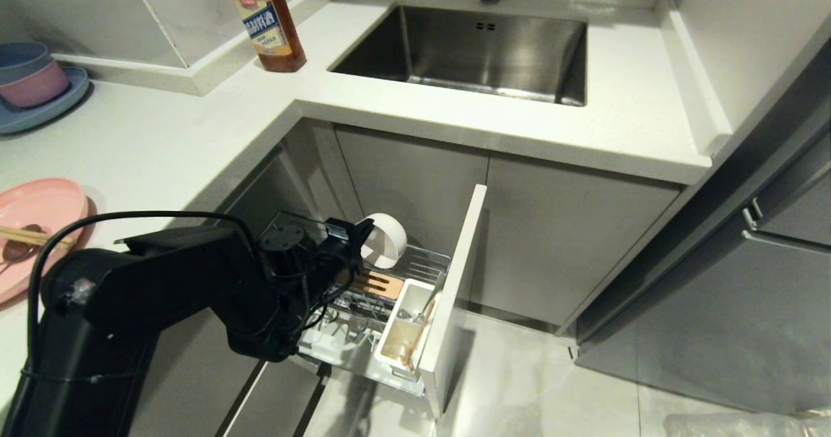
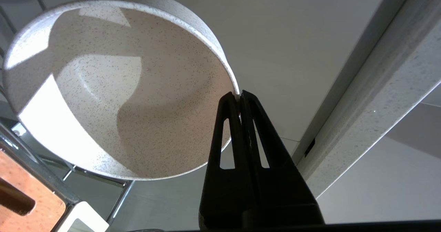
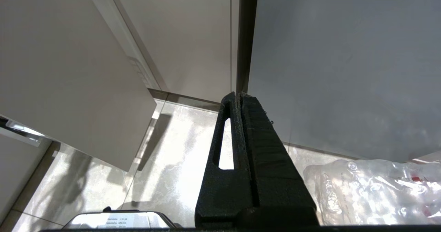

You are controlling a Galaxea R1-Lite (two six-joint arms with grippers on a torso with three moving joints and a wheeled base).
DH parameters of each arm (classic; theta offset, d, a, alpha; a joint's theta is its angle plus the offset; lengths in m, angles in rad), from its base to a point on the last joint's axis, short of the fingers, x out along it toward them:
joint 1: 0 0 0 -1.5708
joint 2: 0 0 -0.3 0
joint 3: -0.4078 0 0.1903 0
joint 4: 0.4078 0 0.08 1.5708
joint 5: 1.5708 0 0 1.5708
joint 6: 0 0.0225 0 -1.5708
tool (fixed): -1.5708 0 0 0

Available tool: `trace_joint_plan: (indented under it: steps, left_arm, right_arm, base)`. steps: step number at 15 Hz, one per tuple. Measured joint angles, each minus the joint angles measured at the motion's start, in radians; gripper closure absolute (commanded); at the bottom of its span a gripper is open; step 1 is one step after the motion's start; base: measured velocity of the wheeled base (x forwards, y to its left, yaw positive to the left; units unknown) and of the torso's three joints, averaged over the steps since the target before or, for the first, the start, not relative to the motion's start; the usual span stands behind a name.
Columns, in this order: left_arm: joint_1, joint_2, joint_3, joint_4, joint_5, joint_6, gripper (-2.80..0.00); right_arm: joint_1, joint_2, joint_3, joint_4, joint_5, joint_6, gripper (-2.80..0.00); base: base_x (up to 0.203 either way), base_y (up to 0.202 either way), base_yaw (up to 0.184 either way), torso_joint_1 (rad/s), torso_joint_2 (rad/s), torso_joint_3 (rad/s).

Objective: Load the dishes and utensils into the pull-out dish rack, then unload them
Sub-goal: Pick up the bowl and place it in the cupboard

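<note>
Right now my left tool (image 2: 240,94) is pinched together on the thin rim of the cream-white bowl (image 2: 113,87). The bowl hangs tipped on its side over the back of the pull-out dish rack (image 1: 425,262), above the wooden block (image 1: 380,284). I think the bowl is hard and stiff, not very heavy, but it could crack if it drops. It looks smooth, so it may slip or swing, since I hold only one spot on the edge. The rim is the best place to grab. The pink plate (image 1: 45,206) with the chopsticks (image 1: 26,234) waits on the surface. My right tool (image 3: 238,94) is closed on nothing, down near the floor.
</note>
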Motion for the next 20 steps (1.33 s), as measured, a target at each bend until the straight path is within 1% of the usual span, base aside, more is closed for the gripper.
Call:
trace_joint_plan:
  steps: [9, 17, 18, 20]
  left_arm:
    - [0.009, 0.025, -0.019, -0.001, -0.013, -0.003, 0.0]
    - [0.012, 0.025, -0.014, -0.001, -0.004, 0.001, 0.0]
    - [0.012, 0.025, -0.015, -0.001, -0.005, 0.0, -2.8]
    - [0.012, 0.026, -0.015, -0.001, -0.006, 0.0, -2.8]
  right_arm:
    - [0.0, 0.0, 0.0, 0.0, 0.0, 0.0, 0.0]
    - [0.0, 0.0, 0.0, 0.0, 0.0, 0.0, 0.0]
    - [0.0, 0.0, 0.0, 0.0, 0.0, 0.0, 0.0]
    - [0.0, 0.0, 0.0, 0.0, 0.0, 0.0, 0.0]
  base:
    - [0.0, 0.0, 0.0, 0.0, 0.0, 0.0]
    - [0.0, 0.0, 0.0, 0.0, 0.0, 0.0]
    - [0.0, 0.0, 0.0, 0.0, 0.0, 0.0]
    - [0.0, 0.0, 0.0, 0.0, 0.0, 0.0]
